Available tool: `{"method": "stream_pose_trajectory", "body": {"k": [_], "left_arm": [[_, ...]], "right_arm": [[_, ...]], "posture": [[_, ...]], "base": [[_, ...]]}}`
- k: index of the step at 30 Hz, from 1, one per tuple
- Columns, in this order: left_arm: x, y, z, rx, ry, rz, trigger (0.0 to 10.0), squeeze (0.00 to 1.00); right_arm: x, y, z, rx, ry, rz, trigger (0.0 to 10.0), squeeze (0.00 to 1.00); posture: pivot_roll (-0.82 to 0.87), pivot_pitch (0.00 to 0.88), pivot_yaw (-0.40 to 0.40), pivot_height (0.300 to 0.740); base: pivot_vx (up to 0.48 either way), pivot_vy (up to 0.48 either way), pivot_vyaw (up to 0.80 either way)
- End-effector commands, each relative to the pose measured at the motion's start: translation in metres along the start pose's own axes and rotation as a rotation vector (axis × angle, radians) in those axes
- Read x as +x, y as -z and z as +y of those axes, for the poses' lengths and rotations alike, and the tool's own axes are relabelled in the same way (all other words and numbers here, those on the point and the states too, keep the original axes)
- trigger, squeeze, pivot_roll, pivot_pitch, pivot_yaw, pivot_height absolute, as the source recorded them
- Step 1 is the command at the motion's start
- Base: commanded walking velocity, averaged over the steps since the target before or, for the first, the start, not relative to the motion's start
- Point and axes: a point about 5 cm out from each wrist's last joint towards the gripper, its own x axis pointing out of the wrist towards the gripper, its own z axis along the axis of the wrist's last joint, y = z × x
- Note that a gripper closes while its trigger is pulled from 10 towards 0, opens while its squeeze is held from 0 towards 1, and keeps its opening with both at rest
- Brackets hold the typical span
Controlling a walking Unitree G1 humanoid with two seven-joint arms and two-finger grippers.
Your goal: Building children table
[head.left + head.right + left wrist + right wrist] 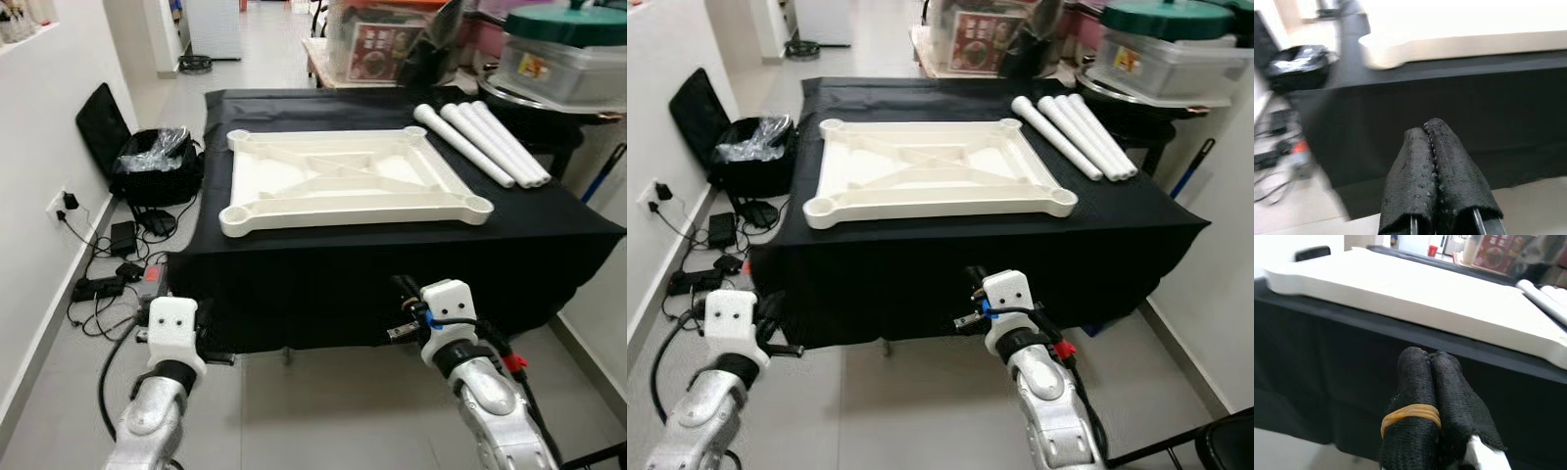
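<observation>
Assembly not yet begun
My left gripper [1434, 131] and right gripper [1431, 360] are pressed together, empty, in front of the cloth; tabletop [348, 180] lies underside-up, four legs [480, 143] loose beside it

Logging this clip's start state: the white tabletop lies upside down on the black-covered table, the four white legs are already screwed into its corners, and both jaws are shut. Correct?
Not quite. The four white legs are not fitted; the left eye view shows them lying loose side by side on the black-covered table, beside the white tabletop. The rest holds: the tabletop is upside down, and the wrist views show the left gripper and right gripper with jaws shut.
</observation>
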Motion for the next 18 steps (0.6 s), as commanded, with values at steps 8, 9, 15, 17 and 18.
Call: {"method": "stream_pose_trajectory", "body": {"k": [8, 9, 15, 17, 18], "left_arm": [[0.0022, -0.0007, 0.0034, -0.008, 0.01, 0.012, 10.0, 0.0], [0.0025, -0.001, 0.0033, -0.008, 0.011, 0.012, 10.0, 0.0], [0.0033, -0.0015, 0.0032, -0.007, 0.015, 0.01, 10.0, 0.0], [0.0036, -0.0015, 0.0031, -0.007, 0.017, 0.01, 10.0, 0.0], [0.0038, -0.0015, 0.0029, -0.008, 0.019, 0.01, 10.0, 0.0]], "right_arm": [[0.0022, 0.0009, 0.0016, 0.015, -0.011, 0.014, 10.0, 0.0], [0.0024, 0.0008, 0.0015, 0.015, -0.011, 0.014, 10.0, 0.0], [0.0031, 0.0007, 0.0013, 0.015, -0.007, 0.015, 10.0, 0.0], [0.0034, 0.0008, 0.0011, 0.017, -0.005, 0.017, 10.0, 0.0], [0.0037, 0.001, 0.0009, 0.02, -0.004, 0.018, 10.0, 0.0]], "posture": [[0.0, 0.0, -0.047, 0.74], [0.0, 0.0, -0.047, 0.74], [0.0, 0.0, -0.047, 0.74], [0.0, 0.0, -0.046, 0.74], [0.0, 0.0, -0.047, 0.74]], "base": [[0.0, -0.465, 0.0], [0.0, -0.465, 0.0], [0.0, -0.463, 0.0], [0.0, -0.461, 0.0], [0.0, -0.461, 0.0]]}}
